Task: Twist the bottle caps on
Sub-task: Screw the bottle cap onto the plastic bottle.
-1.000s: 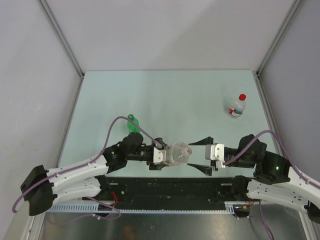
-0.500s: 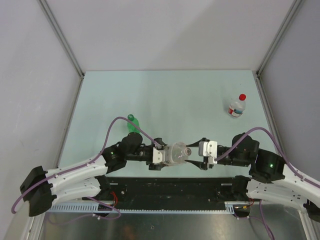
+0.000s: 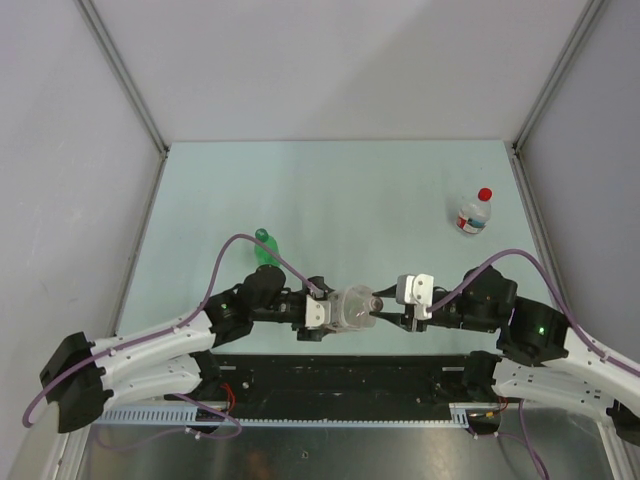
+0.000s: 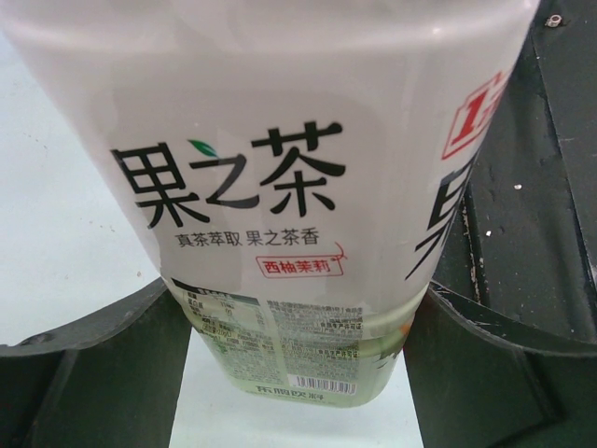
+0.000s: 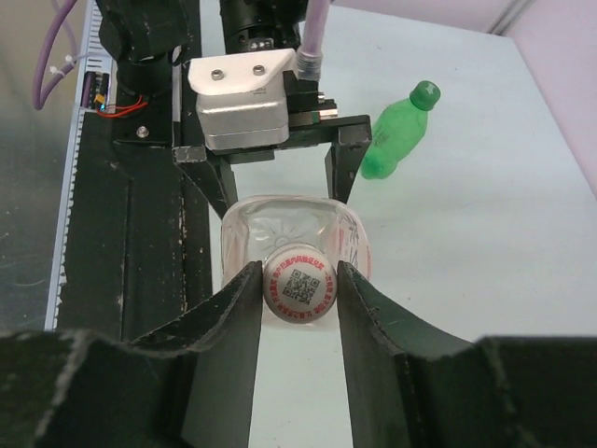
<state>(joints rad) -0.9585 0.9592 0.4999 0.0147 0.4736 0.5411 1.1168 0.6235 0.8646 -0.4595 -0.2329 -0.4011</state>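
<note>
Right wrist view puts the white cap [image 5: 298, 285] dead centre, seated on the neck of the clear bottle [image 5: 291, 245], its printed top facing the camera. The right claw [image 5: 297, 276] is narrowed around it, and both pads look to touch the cap's rim, one on each side; how firm that pinch is I cannot tell. The bottle is held level above the table [image 3: 330, 190], neck toward the right arm, with the left claw [image 4: 298, 289] clamped across its labelled body, a finger against each flank. My reading is that the step in hand is twisting this cap on. Next comes a sure grip on the rim, then a wrist roll about the bottle's long axis, while the left arm keeps the bottle from turning with it. Farther off, the green bottle [image 5: 396, 131] stands upright wearing its green cap [image 5: 426, 91]. Well apart at the far right, the small bottle [image 3: 470, 218] stands with its red cap [image 3: 485, 194] on top.
</note>
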